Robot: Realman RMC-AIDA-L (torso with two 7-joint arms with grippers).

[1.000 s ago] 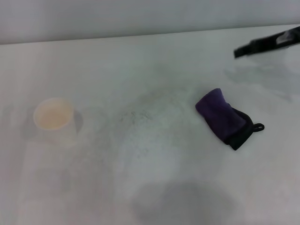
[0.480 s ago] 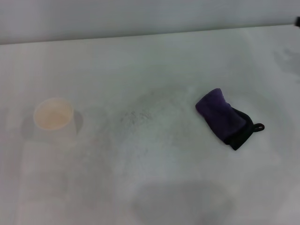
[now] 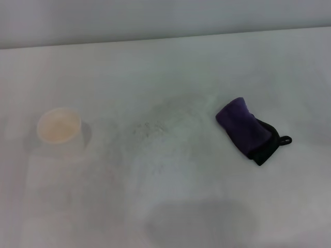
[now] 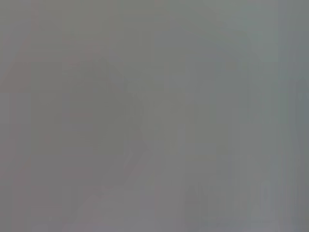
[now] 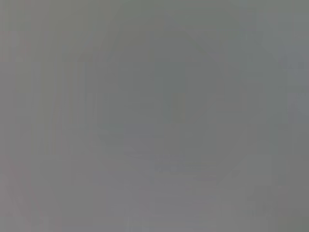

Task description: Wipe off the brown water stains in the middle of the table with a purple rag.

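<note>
The purple rag [image 3: 250, 130] lies right of centre on the table [image 3: 170, 67]; neither arm's jaws are visible.

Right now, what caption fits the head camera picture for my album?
A purple rag lies on the white table, with a paper cup off to its left.

Head view: soft, even, dim-ish light, whole pic hazy w/ low contrast. Broad faint shadow on table [image 3: 170, 62] at near edge; small shadows beside purple rag [image 3: 247, 129] and cup [image 3: 58, 126]. Both wrist views: blank grey blur, nothing resolvable.
</note>
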